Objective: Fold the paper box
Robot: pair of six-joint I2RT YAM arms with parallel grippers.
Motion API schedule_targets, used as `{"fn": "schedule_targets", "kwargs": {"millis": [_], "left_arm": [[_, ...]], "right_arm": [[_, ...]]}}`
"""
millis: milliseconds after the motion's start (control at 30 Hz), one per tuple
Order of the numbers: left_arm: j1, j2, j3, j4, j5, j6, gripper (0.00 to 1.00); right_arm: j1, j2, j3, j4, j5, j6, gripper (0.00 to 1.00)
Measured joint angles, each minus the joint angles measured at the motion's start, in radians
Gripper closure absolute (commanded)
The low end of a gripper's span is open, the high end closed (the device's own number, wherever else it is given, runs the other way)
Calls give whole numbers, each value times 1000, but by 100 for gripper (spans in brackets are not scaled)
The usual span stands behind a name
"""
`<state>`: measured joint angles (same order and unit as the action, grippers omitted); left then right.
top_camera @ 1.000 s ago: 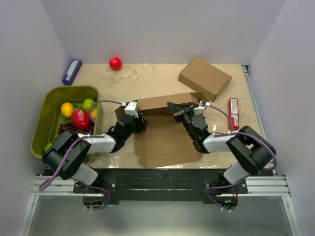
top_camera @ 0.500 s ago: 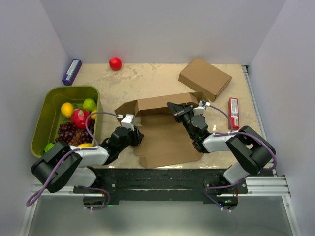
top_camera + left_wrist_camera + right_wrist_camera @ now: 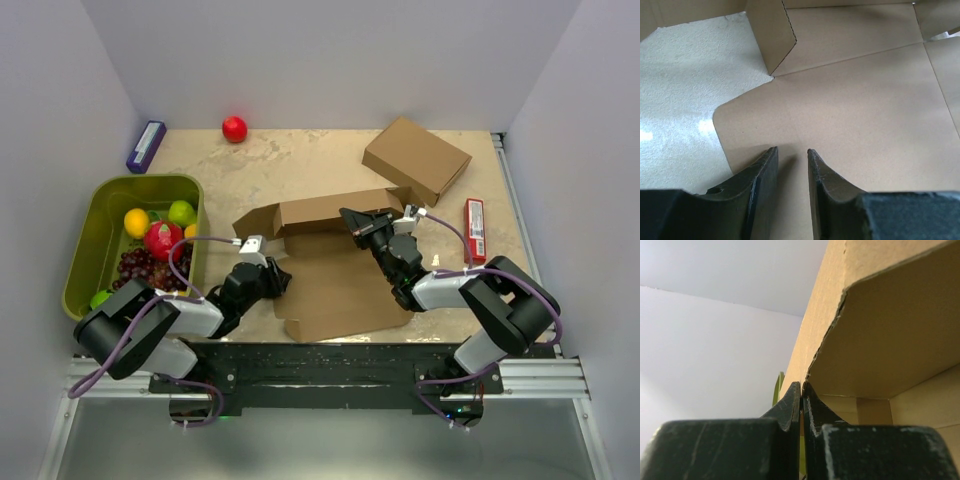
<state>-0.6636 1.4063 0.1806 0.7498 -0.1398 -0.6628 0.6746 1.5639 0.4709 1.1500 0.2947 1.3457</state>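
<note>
- Top view: the paper box lies just right of the green tub. It is a half-formed sheet, with its base panel flat on the table and its rear wall standing.
- The left gripper has moved. A second ago it was up by the raised left flap, on the side of the sheet facing the tub. Now it sits lower, at the near corner of the sheet on that same tub side.
- The flap it left now leans outward toward the tub, so I judge that this side fold has not set and will need doing again.
- The right gripper has not shifted. It is at the rear wall, on the end away from the tub, and that wall is standing as it was.
- Left wrist view: the left gripper hovers low over the flat brown panel. Its jaws stand a narrow gap apart with nothing between them, and they are opening.
- The side flap stands ahead of the gripper, well clear of the fingertips, with bare table beside it.
- Right wrist view: the right gripper has its fingers pressed together. Their tips meet the ragged edge of a cardboard flap that hangs overhead. I cannot tell whether a sliver of board is nipped between them.
</note>
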Motion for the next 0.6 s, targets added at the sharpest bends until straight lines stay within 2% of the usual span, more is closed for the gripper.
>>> {"fn": "schedule_targets", "kwargs": {"millis": [167,233,367,600], "left_arm": [[0,-21,0,-17,6,5,52],[0,-46,1,-45,6,18,42],[-1,-123,42,-175,9,58,31],[-1,-296,169,-397,24,126,27]], "right_arm": [[0,-2,0,-3,-1,0,100],[0,-2,0,-5,-1,0,100],[0,-2,0,-6,-1,1,100],[0,-13,-1,-15,-1,0,100]]}}
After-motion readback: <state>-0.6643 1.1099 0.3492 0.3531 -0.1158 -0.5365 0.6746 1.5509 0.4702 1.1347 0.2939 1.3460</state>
